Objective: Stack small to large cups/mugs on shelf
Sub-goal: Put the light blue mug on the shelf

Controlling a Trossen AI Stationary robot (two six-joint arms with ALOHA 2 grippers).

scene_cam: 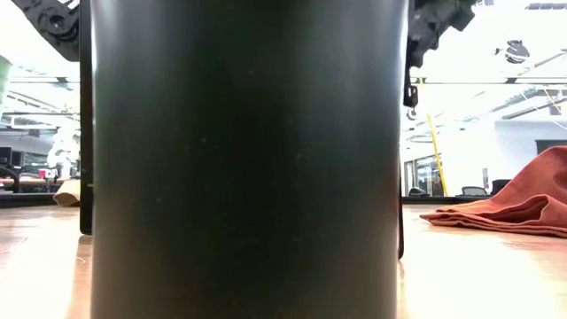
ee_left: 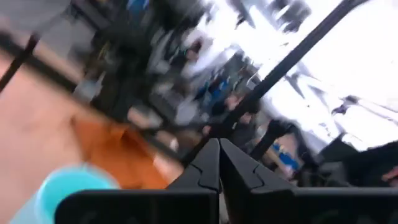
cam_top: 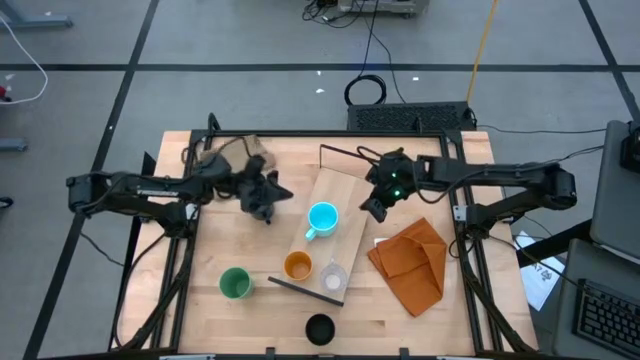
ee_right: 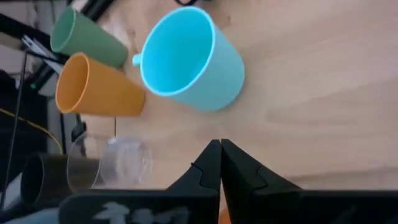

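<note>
three cups on shelf [cam_top: 338, 195], both grippers shut, empty.
next i'd open left gripper [cam_top: 262, 212], reach green cup [cam_top: 235, 284] at 6 o'clock; right gripper [cam_top: 372, 208] waits by blue mug [cam_top: 322, 218].

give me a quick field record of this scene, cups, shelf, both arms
on shelf: light-blue mug, orange cup, clear cup
shelf: light-wood board, set at an angle mid-table
off shelf: green cup to its left, black cup at the near edge
navy mug: not made out
left gripper: fingers shut, empty, left of the shelf
right gripper: fingers shut, empty, above the shelf's right edge
cloth: orange cloth, right of shelf
</note>
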